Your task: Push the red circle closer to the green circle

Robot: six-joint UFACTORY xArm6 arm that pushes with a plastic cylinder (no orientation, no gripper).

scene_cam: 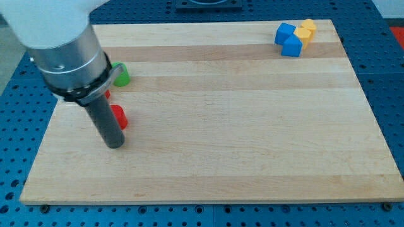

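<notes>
A: Camera view, quick pass. Wooden board (221, 126) fills most of the frame, on a blue perforated table (385, 69).

B: Arm?

A: Big white and grey arm body (63, 44) comes in from the upper left. Dark rod hangs down from it; my tip (115, 145) sits on the board, left side, a bit below mid-height.

B: Gripper state?

A: There isn't one, just the rod. Nothing to open or close, nothing held.

B: Red circle?

A: A red block (120, 117) shows just right of the rod, touching or nearly touching it, slightly above my tip. Mostly hidden by the rod, so I can't confirm the shape. Another sliver of red (106, 94) peeks out under the arm collar, higher up; can't tell if it's a separate block.

B: Green circle?

A: Green block (122, 76), upper left of the frame, right beside the arm body, partly covered. Looks rounded. It's above the red block, near but apart.

B: Anything else?

A: Upper right corner: two blue blocks (288, 38) clustered against two yellow blocks (306, 30), all touching. Shapes unclear.

B: Containers?

A: The board is the only thing carrying anything; all blocks lie flat on it.
</notes>
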